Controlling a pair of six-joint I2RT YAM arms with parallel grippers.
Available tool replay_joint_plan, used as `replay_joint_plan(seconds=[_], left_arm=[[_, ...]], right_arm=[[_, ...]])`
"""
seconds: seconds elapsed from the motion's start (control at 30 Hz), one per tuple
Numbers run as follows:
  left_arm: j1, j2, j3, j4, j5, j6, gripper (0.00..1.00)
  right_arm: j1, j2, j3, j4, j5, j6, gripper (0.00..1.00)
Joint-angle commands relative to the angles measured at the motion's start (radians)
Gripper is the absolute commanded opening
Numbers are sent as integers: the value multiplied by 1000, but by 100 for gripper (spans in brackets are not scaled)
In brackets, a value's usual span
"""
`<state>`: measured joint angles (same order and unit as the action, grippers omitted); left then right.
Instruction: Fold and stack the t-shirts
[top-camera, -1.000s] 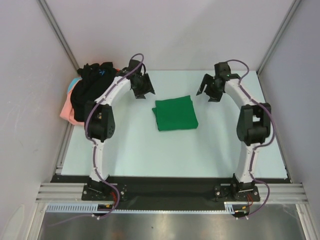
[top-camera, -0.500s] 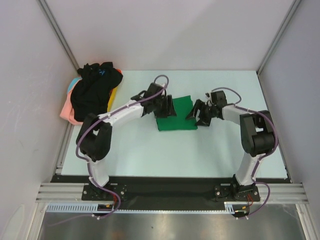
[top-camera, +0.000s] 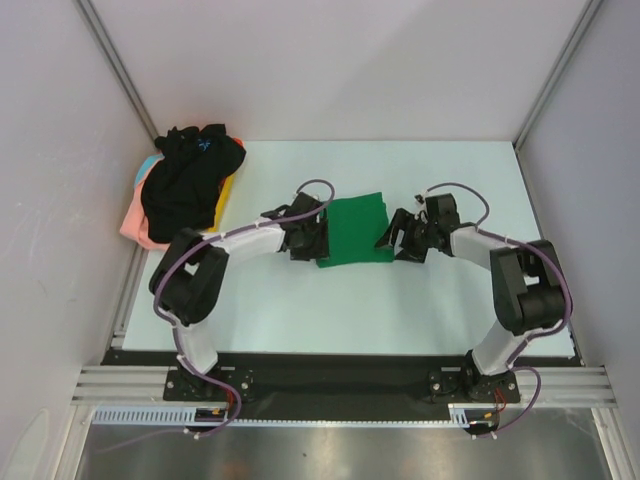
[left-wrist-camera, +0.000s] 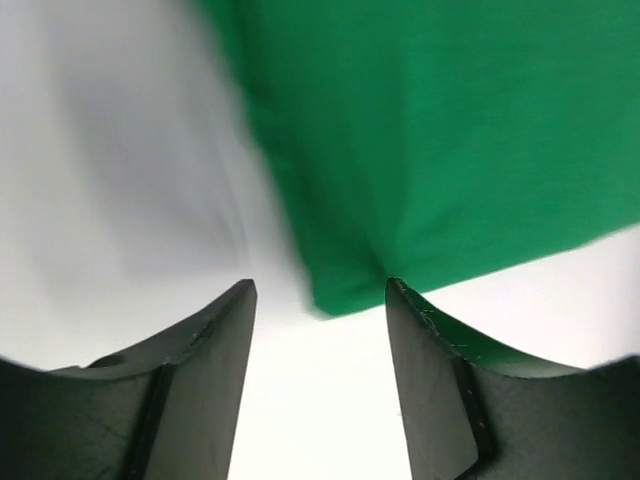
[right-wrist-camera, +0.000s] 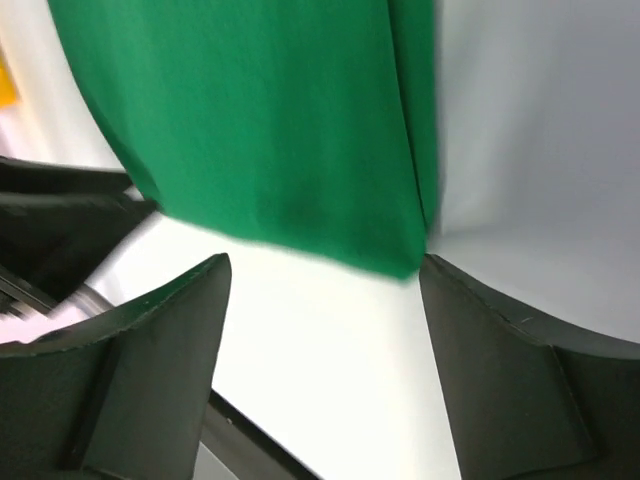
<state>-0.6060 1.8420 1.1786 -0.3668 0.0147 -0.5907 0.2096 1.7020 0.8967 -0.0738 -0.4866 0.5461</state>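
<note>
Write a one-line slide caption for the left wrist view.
Left gripper, fingers open, poised at a corner of the folded green t-shirt on the white table.

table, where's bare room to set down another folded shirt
Bare white table between the folded green t-shirt and the near edge, and along the far edge. Crowded: the left hand and right hand flank the shirt; the black-topped shirt pile fills the far-left corner.

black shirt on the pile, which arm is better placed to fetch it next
Probably left. The black shirt lies far left, on that arm's side; the left pincer is nearer, while the right pincer sits beyond the green shirt.
</note>
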Motion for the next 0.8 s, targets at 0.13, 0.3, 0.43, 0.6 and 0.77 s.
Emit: replay_joint_plan(seconds=[0.13,0.3,0.43,0.6,0.77], left_arm=[[11,-280,187,-380,-312,143,68],[11,-536,69,-422,-266,146,73],[9,-746,-101,-405,-246,161,75],[11,-1013,-284,-394,-242,152,77],[11,-1220,-329,-397,-317,126,83]], right_arm=[[-7,-197,96,-279,218,-89,100],[-70,-30,226,-236,105,-136,99],[-85,119,361,-262,46,-164,95],[-93,277,494,-253,4,-158,88],[-69,404,573,-227,-21,-127,78]])
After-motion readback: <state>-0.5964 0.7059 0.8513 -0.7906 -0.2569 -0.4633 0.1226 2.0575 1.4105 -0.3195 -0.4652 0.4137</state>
